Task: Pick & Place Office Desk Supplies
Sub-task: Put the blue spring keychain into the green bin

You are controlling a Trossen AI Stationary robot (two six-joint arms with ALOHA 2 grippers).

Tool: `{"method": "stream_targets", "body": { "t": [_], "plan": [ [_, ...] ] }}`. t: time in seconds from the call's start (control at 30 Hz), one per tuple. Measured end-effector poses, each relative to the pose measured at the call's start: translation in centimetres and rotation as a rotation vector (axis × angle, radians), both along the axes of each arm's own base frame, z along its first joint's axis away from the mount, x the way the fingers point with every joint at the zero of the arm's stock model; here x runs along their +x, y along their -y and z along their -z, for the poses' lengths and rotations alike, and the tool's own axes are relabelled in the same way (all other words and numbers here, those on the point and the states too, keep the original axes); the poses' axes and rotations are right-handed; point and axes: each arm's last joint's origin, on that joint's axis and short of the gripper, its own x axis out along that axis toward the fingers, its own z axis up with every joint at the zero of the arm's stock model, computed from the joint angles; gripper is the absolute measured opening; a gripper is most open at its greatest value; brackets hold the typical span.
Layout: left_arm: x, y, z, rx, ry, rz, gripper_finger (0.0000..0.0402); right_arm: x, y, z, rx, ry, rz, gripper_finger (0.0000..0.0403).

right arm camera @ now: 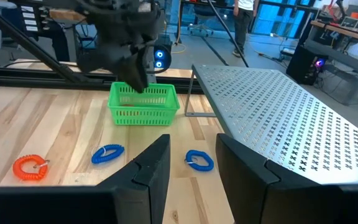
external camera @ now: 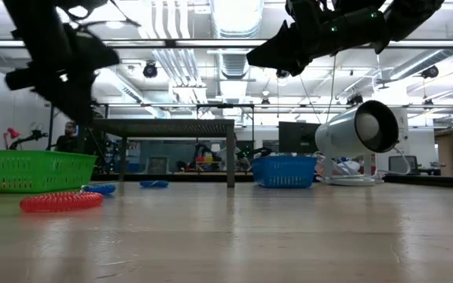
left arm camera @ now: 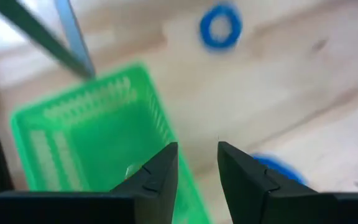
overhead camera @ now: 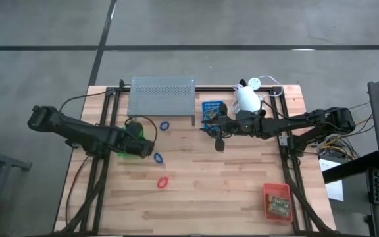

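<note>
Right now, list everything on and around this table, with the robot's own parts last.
green tray: one, green, table's left side, under the left pincer
blue tray: one, blue, at the back beside the lamp
red-orange tray: one, red-orange, front right corner
card boxes: green/yellow print, in the red-orange tray, count unclear
blue loops: two, blue, one by the shelf, the other beside the green tray
red loop: one, red, front of centre
shelf: one, grey perforated, back left
lamp: one, white, back right
table: one, pale wood
left pincer: dark, open, empty, above the green tray
right pincer: dark, open, empty, near the blue tray
</note>
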Motion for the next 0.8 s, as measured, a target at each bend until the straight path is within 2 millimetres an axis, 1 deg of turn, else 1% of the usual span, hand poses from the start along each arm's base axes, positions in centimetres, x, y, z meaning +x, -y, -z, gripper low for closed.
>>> {"method": "stream_targets", "body": {
  "t": [0.17,0.33,0.5,0.67,0.8],
  "plan": [
    [1.4,-0.1,-0.7,0.13,0.142,0.029,0.012,0.0,0.0,0.0,0.0,0.0,0.0,0.0127],
    [2.9,-0.1,0.1,0.268,0.262,-0.02,0.0128,0.0,0.0,0.0,0.0,0.0,0.0,0.0127],
    [5.0,0.3,2.0,0.31,0.197,0.047,0.0142,0.0,0.0,0.0,0.0,0.0,0.0,0.0127],
    [7.0,0.6,3.8,0.325,0.114,0.059,0.0143,0.0,0.0,0.0,0.0,0.0,0.0,0.0127],
    [8.8,0.5,4.7,0.327,0.085,0.041,0.0143,0.0,0.0,0.0,0.0,0.0,0.0,0.0127]
  ]
}}
